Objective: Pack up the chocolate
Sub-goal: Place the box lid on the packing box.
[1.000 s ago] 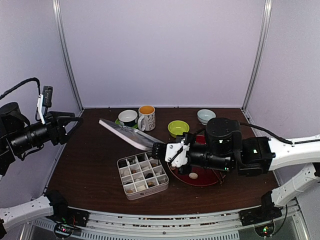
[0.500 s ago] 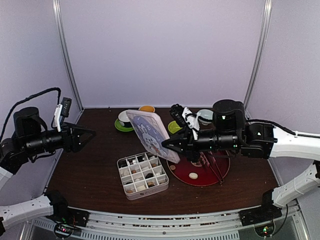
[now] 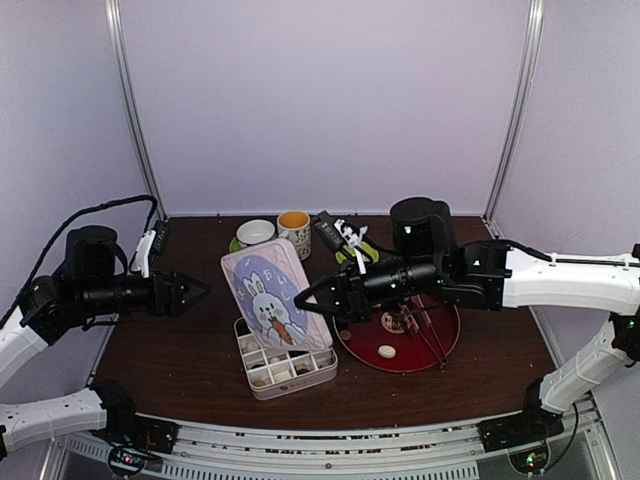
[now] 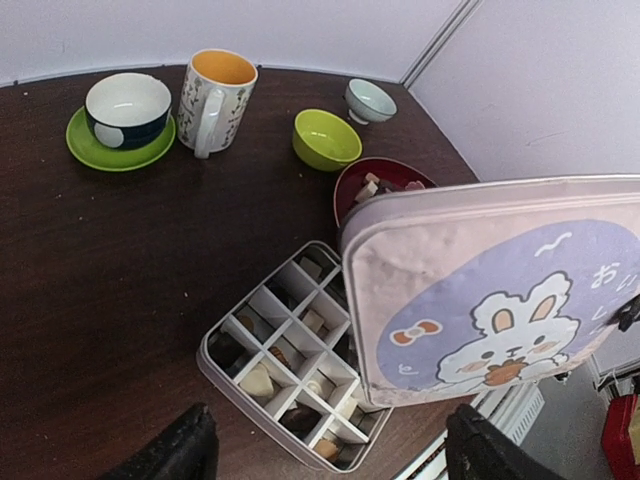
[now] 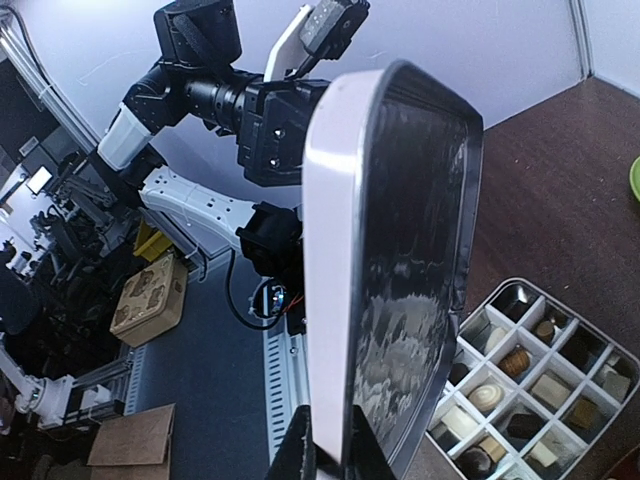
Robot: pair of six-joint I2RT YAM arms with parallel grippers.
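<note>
Fingers of the right gripper [image 3: 308,297] are clamped on one edge of the bunny-printed tin lid [image 3: 268,300], holding it steeply tilted over the divided tin [image 3: 292,369]. Its lower edge hangs by the tin's rim, though whether the two touch cannot be told. The left gripper [image 3: 198,292] hovers off to the side above the counter [image 3: 180,350], its fingers spread apart and holding nothing, pointed toward the tin. The step in hand looks like closing the box: the next move calls for laying the lid flat, squaring its corners to the tin's rim and lowering it without knocking any piece out of its cell. The free arm is placed where it could steady the tin. The chocolate [image 5: 487,395] sits mostly in the tin's grid of small cells, with dark, tan and cream pieces one to a cell where the right wrist view shows them. A few cells in the left wrist view are too shadowed to judge. The red plate [image 3: 440,345] beside the tin holds a cream piece and a few more at its far rim — so packing may not be finished. Behind stand a mug [image 4: 215,88], a cup on a green saucer [image 4: 90,150], a green bowl [image 4: 327,138] and a pale blue bowl [image 4: 371,99], and none shows anything inside.
</note>
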